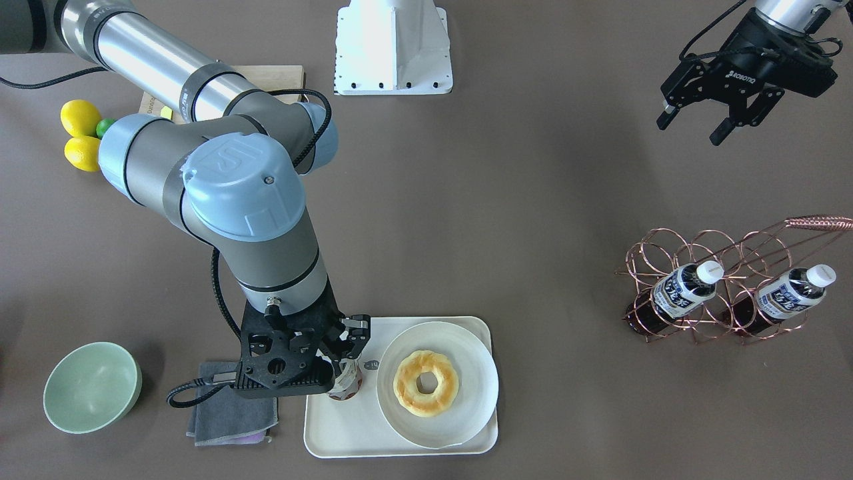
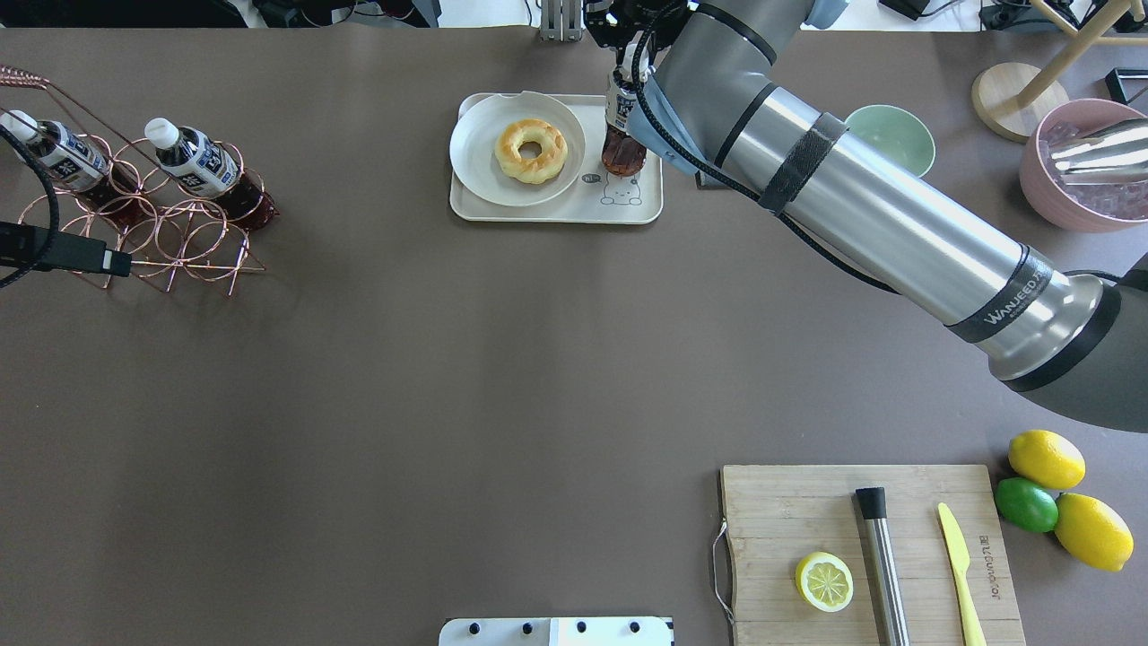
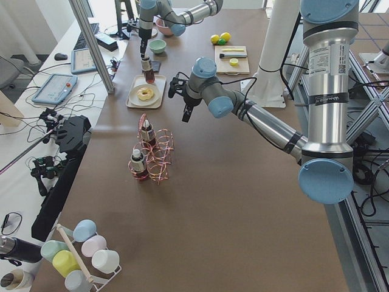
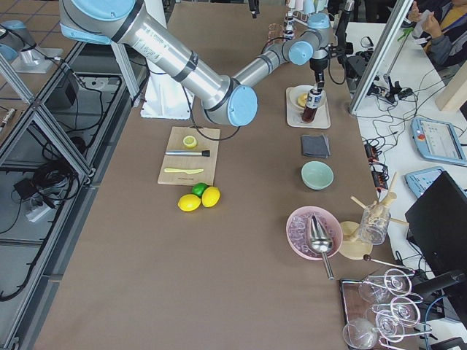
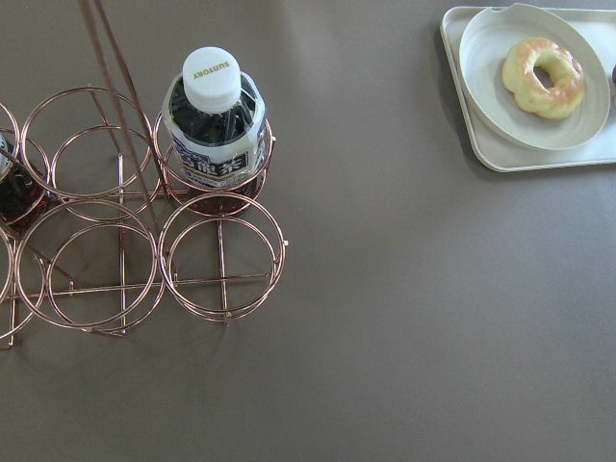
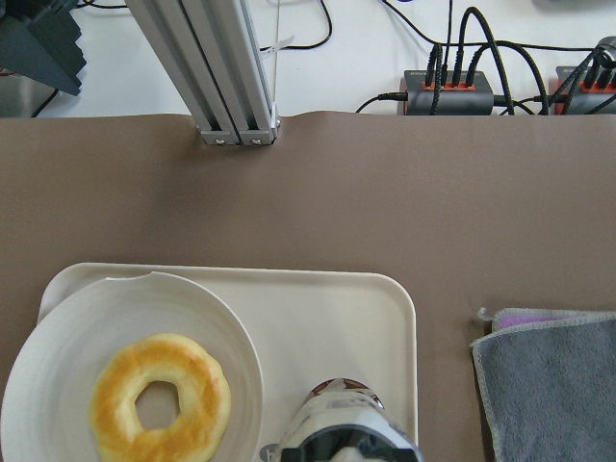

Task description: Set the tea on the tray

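The tea bottle (image 1: 347, 385) stands upright on the cream tray (image 1: 346, 433), at the end near the grey cloth. It also shows in the overhead view (image 2: 622, 135) by the bear drawing on the tray (image 2: 556, 212). My right gripper (image 1: 344, 348) is over the bottle's top and shut on it; the cap is hidden. The right wrist view shows the bottle (image 6: 342, 428) close below the camera. My left gripper (image 1: 693, 125) is open and empty, high above the table. Two more tea bottles (image 1: 686, 288) (image 1: 793, 293) stand in a copper wire rack (image 1: 720, 253).
A round white plate (image 1: 466, 347) with a ring pastry (image 1: 425, 383) fills the tray's other half. A grey cloth (image 1: 230, 417) and a green bowl (image 1: 92, 387) lie beside the tray. A wooden cutting board (image 2: 807, 511), lemons (image 2: 1045, 458) and a pink bowl (image 2: 1085, 161) are on my right.
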`<act>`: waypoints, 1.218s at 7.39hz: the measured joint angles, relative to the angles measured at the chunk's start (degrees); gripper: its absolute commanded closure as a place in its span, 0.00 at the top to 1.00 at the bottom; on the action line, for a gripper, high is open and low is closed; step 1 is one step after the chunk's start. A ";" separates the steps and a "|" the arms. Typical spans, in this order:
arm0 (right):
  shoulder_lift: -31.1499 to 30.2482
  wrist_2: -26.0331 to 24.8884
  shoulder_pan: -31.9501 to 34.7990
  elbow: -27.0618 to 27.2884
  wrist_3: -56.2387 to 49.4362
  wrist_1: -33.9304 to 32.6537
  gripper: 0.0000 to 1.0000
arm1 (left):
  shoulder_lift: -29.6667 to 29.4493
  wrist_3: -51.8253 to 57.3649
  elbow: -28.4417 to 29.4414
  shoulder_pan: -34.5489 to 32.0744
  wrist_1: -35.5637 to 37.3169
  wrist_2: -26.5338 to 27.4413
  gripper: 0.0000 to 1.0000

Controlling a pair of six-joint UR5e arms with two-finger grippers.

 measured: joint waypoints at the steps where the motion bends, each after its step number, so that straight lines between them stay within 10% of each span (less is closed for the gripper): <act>1: -0.02 0.01 -0.16 0.05 -0.06 0.01 0.60 | -0.01 -0.02 0.13 0.00 0.00 0.01 0.97; 2: -0.04 -0.07 -0.35 0.06 -0.17 0.03 0.99 | -0.05 0.01 0.28 0.00 0.00 0.02 0.97; 6: 0.14 0.40 -0.09 1.88 -0.44 -0.18 1.00 | -0.06 0.06 0.54 -0.17 0.01 0.06 0.97; 9: -8.16 8.75 5.09 16.14 -4.27 -6.54 1.00 | 0.94 0.85 0.72 -2.38 0.33 -1.13 0.97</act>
